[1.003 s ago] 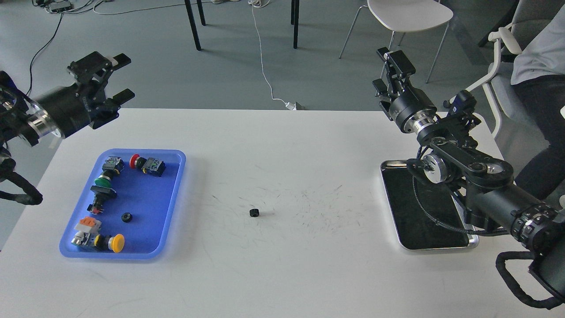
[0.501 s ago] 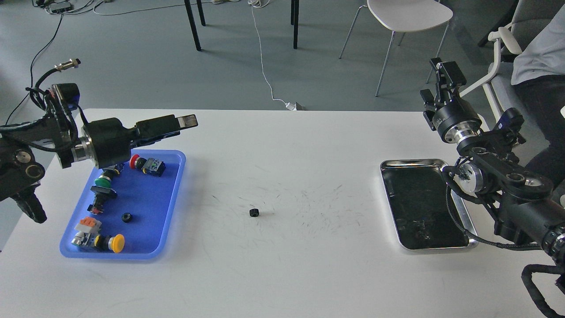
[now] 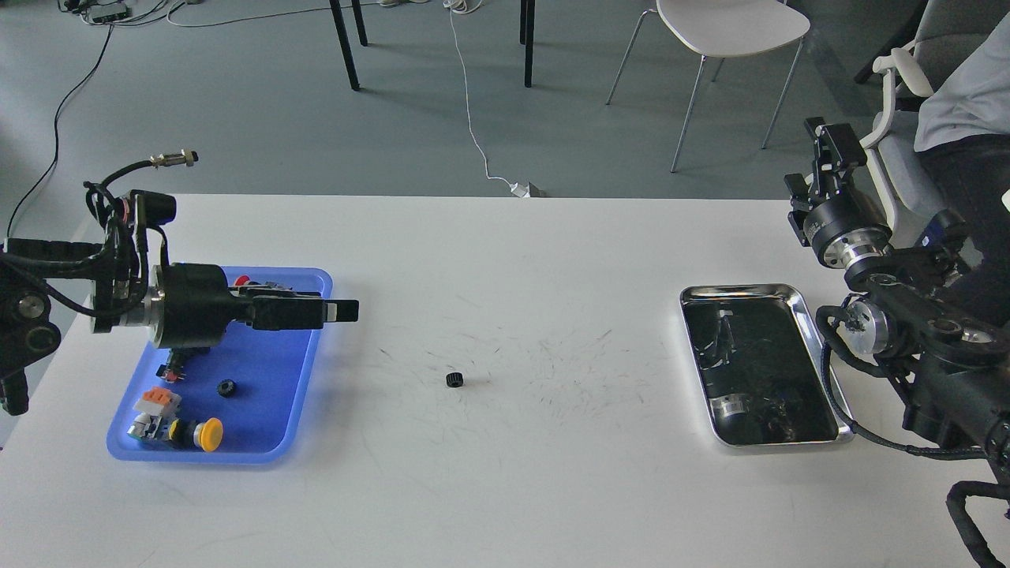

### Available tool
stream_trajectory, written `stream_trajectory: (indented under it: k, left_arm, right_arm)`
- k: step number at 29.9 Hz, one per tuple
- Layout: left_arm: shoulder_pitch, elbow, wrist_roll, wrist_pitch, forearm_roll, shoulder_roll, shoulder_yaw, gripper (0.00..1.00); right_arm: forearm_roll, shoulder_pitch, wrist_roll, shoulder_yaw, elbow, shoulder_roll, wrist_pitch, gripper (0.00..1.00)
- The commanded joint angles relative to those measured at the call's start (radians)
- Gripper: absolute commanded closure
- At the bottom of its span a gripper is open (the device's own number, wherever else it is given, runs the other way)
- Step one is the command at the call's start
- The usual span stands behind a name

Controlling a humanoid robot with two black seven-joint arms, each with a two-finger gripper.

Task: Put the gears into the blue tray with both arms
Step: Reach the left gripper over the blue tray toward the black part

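We see one small black gear (image 3: 454, 380) loose on the white table, another gear (image 3: 226, 387) lying inside the blue tray (image 3: 304, 377) at left

Loose gear (image 3: 454, 379) on white table (image 3: 505, 489), right of and below left gripper (image 3: 343, 311), well apart. Another gear (image 3: 227, 387) in blue tray (image 3: 260, 456), below that gripper's arm.
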Motion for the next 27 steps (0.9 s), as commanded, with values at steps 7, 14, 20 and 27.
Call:
stream_trajectory:
  k: [7, 14, 20, 27]
  left_arm:
    - [-0.004, -0.015, 0.0, 0.242, 0.449, -0.084, 0.007, 0.02]
    - [-0.007, -0.012, 0.0, 0.254, 0.512, -0.16, 0.01, 0.02]
    - [-0.021, -0.019, 0.0, 0.254, 0.635, -0.17, 0.011, 0.02]
    - [-0.037, -0.018, 0.0, 0.257, 0.751, -0.243, 0.013, 0.02]
  right_arm:
    - [0.0, -0.002, 0.0, 0.0, -0.001, 0.0, -0.002, 0.06]
    - [0.0, -0.001, 0.0, 0.001, 0.001, -0.016, -0.003, 0.06]
    - [0.0, -0.001, 0.0, 0.0, 0.001, -0.019, -0.005, 0.06]
    - [0.0, -0.001, 0.0, 0.001, 0.001, -0.033, -0.006, 0.06]
